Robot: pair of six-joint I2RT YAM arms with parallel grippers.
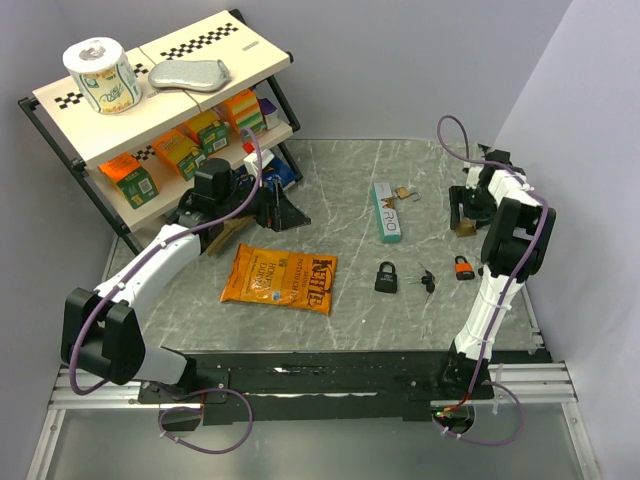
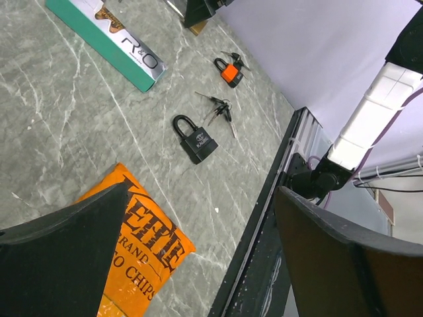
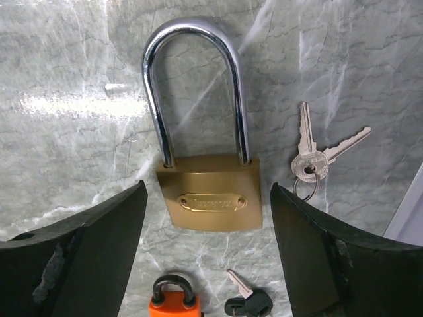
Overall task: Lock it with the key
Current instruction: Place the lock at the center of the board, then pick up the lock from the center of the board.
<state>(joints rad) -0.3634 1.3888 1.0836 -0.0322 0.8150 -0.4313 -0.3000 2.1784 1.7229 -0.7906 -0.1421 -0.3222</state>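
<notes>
- target first: the brass padlock [image 3: 210, 198] lies flat on the marble table [image 3: 79, 79] at the far right, with the right gripper [image 3: 208, 188] hanging straight above it.
- that gripper's jaws are spread wide and hold nothing; the lock's body sits centred between them, touching neither.
- the left gripper [image 2: 201, 198] is likewise spread and empty, over by the shelf [image 1: 255, 55], well apart from every lock.
- the silver keys [image 3: 310, 158] lie just beside the brass body; i judge they belong to it, though you can't confirm that here.
- come down square and close on the body's two side edges, not on the shackle, so the keyway end is left free.
- keep clear of the orange padlock [image 3: 173, 300] and the black-headed key [image 3: 250, 305] just beyond the body's base.
- plan on the left arm fetching the keys; lying flat on stone, they may slide as you pinch.
</notes>
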